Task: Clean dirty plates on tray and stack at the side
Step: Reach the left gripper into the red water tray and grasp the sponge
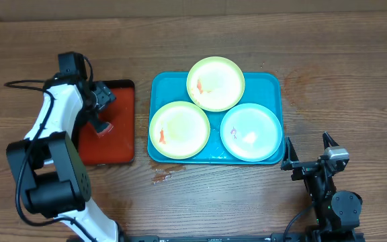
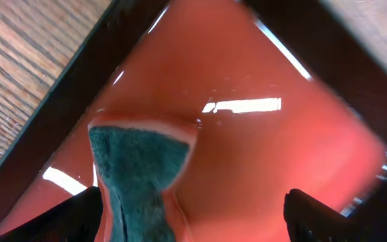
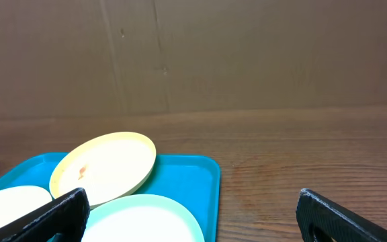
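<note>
Three plates lie on the light-blue tray: a yellow-green one at the back, a yellow-green one at front left, a mint-green one at front right, the yellow-green ones with orange-red smears, the mint-green one with a small purple mark. My left gripper is open over the red tray, its jaws above a sponge with a green scrub face, the sponge nearer the left finger. My right gripper is open and empty just right of the blue tray's front corner; its view shows the mint plate and back plate.
The red black-rimmed tray sits left of the blue tray. A small orange-red smear marks the wooden table in front of the blue tray. A cardboard wall stands behind the table.
</note>
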You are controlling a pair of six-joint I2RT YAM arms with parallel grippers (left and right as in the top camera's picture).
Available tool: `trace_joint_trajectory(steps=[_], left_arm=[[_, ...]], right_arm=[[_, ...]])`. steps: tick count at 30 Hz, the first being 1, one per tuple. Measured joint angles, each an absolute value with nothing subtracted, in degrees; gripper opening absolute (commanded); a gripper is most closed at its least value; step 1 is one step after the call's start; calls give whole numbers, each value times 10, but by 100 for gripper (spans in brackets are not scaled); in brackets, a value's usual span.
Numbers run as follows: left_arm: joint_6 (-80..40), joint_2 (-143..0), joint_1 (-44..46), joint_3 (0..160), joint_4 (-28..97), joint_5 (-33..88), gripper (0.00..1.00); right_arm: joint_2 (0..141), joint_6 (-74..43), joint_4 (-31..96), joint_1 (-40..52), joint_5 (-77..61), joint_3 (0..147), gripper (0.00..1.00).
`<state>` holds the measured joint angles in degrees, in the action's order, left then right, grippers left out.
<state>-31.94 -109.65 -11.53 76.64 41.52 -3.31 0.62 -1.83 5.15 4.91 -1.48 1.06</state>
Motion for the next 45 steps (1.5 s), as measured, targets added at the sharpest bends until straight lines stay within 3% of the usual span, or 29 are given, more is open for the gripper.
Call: trace_joint_trajectory(steps=[9,13,16,18,21,22,23,25,26,34,36,38,41,42,44,45], left_arm=[[-345,-1141,-117,767,407,-51,86],[-357,-1157,-117,768,403,-68,79],[-367,-1157,-117,769,400,-82,57],[-371,-1158,-117,769,398,-90,26],[-373,-1158,-117,769,398,-97,11],[-374,-1159,-117,769,398,-98,13],[-374,-1159,-117,769,398,-99,25],[-372,-1159,-117,769,401,-100,90],[-373,-1159,-117,769,405,-99,100],[-354,-1159,-119,777,470,-41,100],[-352,-1159,-119,777,483,-30,94],[-349,-1159,-119,777,487,-21,71],[-342,-1159,-119,777,489,-15,25],[-341,-1159,-119,777,490,-14,18],[-340,-1159,-119,777,489,-14,23],[-339,-1159,-119,777,488,-15,42]], right_arm=[[6,-18,51,49,-15,11,100],[6,-18,51,49,-15,11,100],[6,-18,52,49,-15,11,100],[6,-18,52,49,-15,11,100],[6,-18,51,49,-15,11,100],[6,-18,52,49,-15,11,100],[6,-18,51,49,-15,11,100],[6,-18,52,49,-15,11,100],[6,-18,51,49,-15,11,100],[6,-18,52,49,-15,11,100],[6,-18,51,49,-15,11,100],[6,-18,51,49,-15,11,100],[6,-18,51,49,-15,11,100],[6,-18,51,49,-15,11,100],[6,-18,51,49,-15,11,100],[6,-18,51,49,-15,11,100]])
